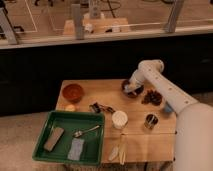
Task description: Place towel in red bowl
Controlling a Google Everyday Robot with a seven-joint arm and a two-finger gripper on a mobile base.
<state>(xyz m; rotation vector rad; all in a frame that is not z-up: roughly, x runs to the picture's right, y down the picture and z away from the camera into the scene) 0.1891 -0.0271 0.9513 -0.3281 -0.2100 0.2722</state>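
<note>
A round red bowl sits at the far left of the wooden counter. A flat grey-blue towel lies in the green tray, well apart from the hand, which dips into a dark bowl at the far right; I cannot tell whether it is open or closed. A black partition stands behind.

Red bowl: round, upright, mouth up, on the table's far-left corner. Gripper: down in the dark bowl at the far edge, well apart from the red one. Towel: I can't place it for sure; possibly the pale patch under the gripper.
</note>
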